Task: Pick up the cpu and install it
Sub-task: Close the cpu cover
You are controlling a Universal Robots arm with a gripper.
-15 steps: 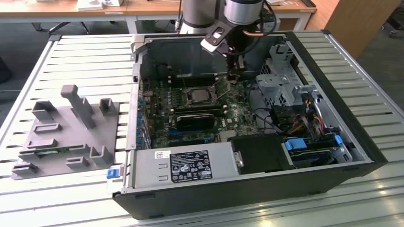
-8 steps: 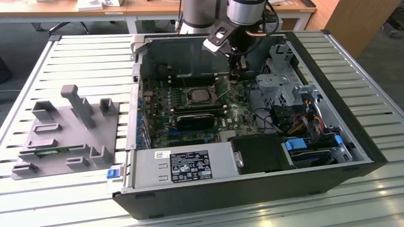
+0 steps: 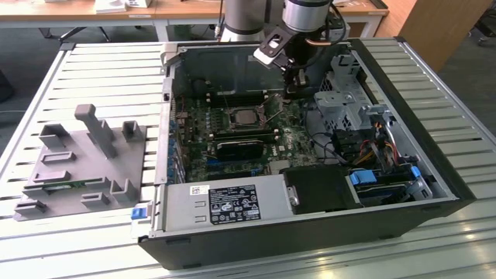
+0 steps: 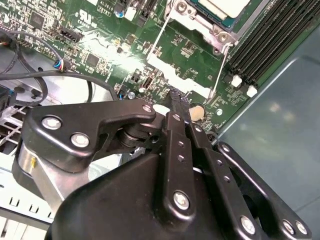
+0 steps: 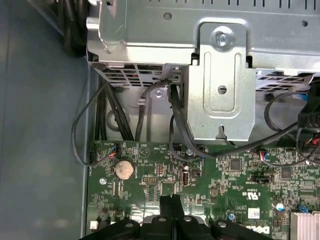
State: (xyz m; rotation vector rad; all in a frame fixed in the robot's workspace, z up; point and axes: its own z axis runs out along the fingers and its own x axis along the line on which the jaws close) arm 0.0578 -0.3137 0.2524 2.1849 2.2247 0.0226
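cpu (image 3: 246,116) is sitting in the motherboard (image 3: 291,136) socket | jaws are hovering pressed together, empty, near the wire lever (image 4: 221,70) | I'm judging that holding still is keeping the chip seated.

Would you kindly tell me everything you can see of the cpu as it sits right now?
The cpu is a small, flat, square chip with a silver-grey metal top and a thin darker rim. It lies level in its socket on the green motherboard inside the open computer case, framed by a metal bracket. In the second wrist view its top looks pale and shiny. The end effector hangs to the exterior view's right of it, shut and not touching it.
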